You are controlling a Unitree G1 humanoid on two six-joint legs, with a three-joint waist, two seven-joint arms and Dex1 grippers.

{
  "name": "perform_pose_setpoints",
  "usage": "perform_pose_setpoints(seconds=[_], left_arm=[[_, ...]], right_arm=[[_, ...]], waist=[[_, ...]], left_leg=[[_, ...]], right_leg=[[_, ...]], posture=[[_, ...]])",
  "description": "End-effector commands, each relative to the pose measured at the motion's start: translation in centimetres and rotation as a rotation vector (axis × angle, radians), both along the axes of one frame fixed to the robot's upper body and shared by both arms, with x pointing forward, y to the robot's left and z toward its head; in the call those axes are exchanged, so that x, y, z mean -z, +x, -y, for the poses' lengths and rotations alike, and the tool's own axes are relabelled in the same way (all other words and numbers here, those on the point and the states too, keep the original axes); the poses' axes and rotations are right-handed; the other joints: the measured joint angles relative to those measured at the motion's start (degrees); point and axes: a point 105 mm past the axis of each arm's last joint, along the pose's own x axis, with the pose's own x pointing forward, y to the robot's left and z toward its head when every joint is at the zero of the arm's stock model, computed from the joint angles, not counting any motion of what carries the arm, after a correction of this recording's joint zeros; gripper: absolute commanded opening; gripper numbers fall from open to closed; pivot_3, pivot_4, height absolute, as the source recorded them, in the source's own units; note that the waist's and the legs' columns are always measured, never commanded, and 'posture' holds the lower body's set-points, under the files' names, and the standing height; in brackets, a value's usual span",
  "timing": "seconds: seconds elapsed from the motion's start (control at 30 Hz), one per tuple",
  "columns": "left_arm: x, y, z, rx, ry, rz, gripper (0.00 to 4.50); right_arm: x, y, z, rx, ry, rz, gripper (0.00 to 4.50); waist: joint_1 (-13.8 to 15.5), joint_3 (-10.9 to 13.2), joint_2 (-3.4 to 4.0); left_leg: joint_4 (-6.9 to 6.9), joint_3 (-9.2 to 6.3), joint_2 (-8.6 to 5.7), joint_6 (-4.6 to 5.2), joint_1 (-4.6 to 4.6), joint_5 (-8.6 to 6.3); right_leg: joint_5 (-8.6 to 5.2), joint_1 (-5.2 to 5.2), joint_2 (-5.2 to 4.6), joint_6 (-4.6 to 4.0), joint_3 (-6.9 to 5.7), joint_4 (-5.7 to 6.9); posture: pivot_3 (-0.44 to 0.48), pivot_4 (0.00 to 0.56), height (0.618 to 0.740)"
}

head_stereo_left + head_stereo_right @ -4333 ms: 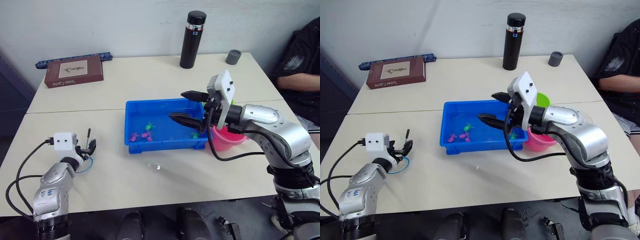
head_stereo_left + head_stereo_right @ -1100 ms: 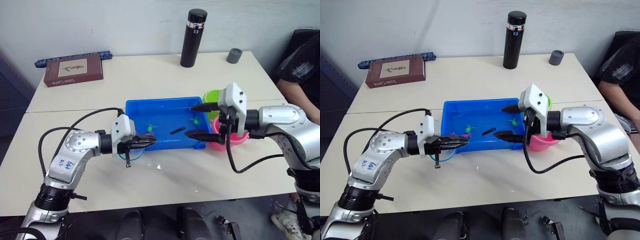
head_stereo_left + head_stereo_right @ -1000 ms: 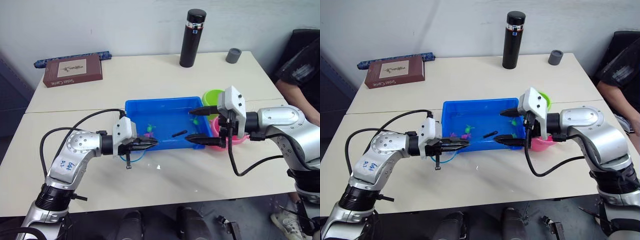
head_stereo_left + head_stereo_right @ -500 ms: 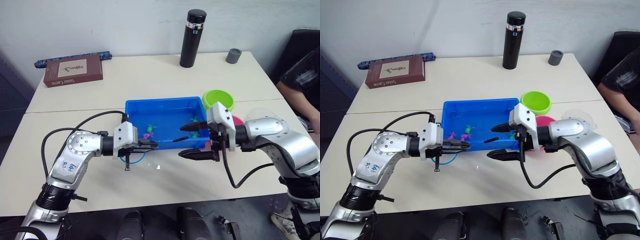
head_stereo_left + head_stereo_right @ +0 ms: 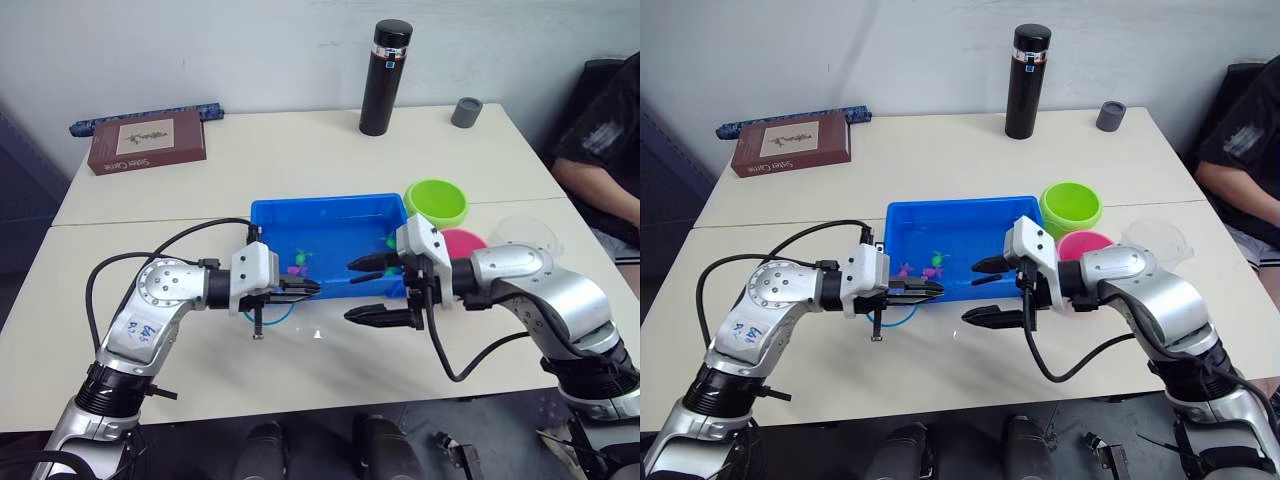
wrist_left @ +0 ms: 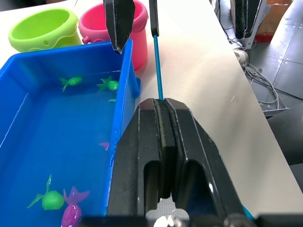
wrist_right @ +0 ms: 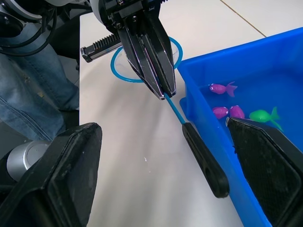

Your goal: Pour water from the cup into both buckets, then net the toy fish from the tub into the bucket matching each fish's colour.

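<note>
Two grippers meet at the near edge of the shallow bright blue plastic tub [image 5: 322, 216], apparently to pass the small fishing net between arms. The left gripper [image 5: 306, 288] is clamped tight on the net's thin blue stem [image 7: 174, 106], with the blue hoop [image 7: 124, 72] trailing back beside its wrist and the black handle [image 7: 205, 160] pointing toward the other arm. The right gripper [image 5: 372, 290] is spread wide, one finger over the tub and one over the table, bracketing that handle without touching it, a likely setup for a regrasp. Several tiny pink and green toy fish [image 5: 297, 267] float in the tub. Beyond its right end stand the lime green round pail [image 5: 436, 201] and the pink pail [image 5: 465, 243], with the clear plastic measuring cup [image 5: 527, 232] just beside the pink one; whether they hold water is unclear.
</note>
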Motion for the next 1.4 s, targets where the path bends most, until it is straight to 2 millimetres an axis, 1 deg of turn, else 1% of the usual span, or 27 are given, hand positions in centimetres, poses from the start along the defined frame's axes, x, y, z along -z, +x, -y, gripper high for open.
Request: perform_pose_setpoints(seconds=[0.03, 0.3, 0.5, 0.87, 0.97, 1.2, 1.23, 1.4], left_arm=[[-0.43, -0.23, 0.21, 0.023, -0.001, 0.027, 0.08], [-0.2, -0.29, 0.18, 0.026, 0.001, 0.02, 0.08], [-0.08, -0.34, 0.31, 0.028, -0.003, 0.019, 0.08], [-0.16, -0.24, 0.43, 0.031, -0.006, 0.024, 0.08], [-0.16, -0.23, 0.43, 0.03, -0.006, 0.024, 0.0], [-0.1, -0.25, 0.48, 0.031, -0.006, 0.021, 0.0], [-0.09, -0.26, 0.49, 0.031, -0.006, 0.021, 0.0], [-0.07, -0.26, 0.54, 0.032, -0.007, 0.021, 0.0]], right_arm=[[-1.0, -0.61, -0.11, -0.033, 0.004, 0.033, 4.5], [-1.71, -0.79, 0.37, -0.047, -0.02, 0.054, 4.5], [-1.89, -1.04, 0.55, -0.054, -0.03, 0.056, 4.5], [-1.81, -0.87, 0.5, -0.048, -0.029, 0.06, 4.5], [-1.81, -0.83, 0.48, -0.049, -0.03, 0.063, 3.67], [-1.89, -0.66, 0.43, -0.048, -0.031, 0.068, 0.21], [-1.89, -0.66, 0.43, -0.049, -0.033, 0.069, 0.05], [-1.97, -0.59, 0.42, -0.05, -0.036, 0.073, 0.05]], waist=[[0.0, 0.0, 0.0], [0.0, 0.0, 0.0], [0.0, 0.0, 0.0], [0.0, 0.0, 0.0], [0.0, 0.0, 0.0], [0.0, 0.0, 0.0], [0.0, 0.0, 0.0], [0.0, 0.0, 0.0]], left_leg=[[0.0, 0.0, 0.0, 0.0, 0.0, 0.0], [0.02, 0.0, 0.0, 0.0, 0.0, 0.0], [0.07, 0.0, 0.0, 0.0, 0.0, 0.0], [0.13, 0.0, 0.0, 0.0, 0.0, 0.0], [0.14, 0.0, 0.0, 0.0, 0.0, 0.0], [0.17, 0.0, 0.0, 0.0, 0.0, 0.0], [0.18, 0.0, 0.0, 0.0, 0.0, 0.0], [0.19, 0.0, 0.0, 0.0, 0.0, 0.0]], right_leg=[[0.0, 0.0, 0.0, 0.0, 0.0, 0.0], [0.0, 0.0, 0.0, 0.0, 0.0, 0.02], [0.0, 0.0, 0.01, 0.0, 0.01, 0.04], [0.0, 0.0, 0.01, 0.0, 0.02, 0.1], [0.0, 0.0, 0.01, 0.0, 0.02, 0.11], [0.0, 0.0, 0.01, 0.0, 0.03, 0.14], [0.0, 0.0, 0.01, 0.0, 0.03, 0.15], [0.0, 0.01, 0.02, 0.0, 0.03, 0.16]], posture=[[0.0, 0.15, 0.74], [0.0, 0.15, 0.74], [0.0, 0.15, 0.74], [0.0, 0.15, 0.74], [0.0, 0.15, 0.74], [0.0, 0.15, 0.74], [0.0, 0.15, 0.74], [0.0, 0.15, 0.74]])
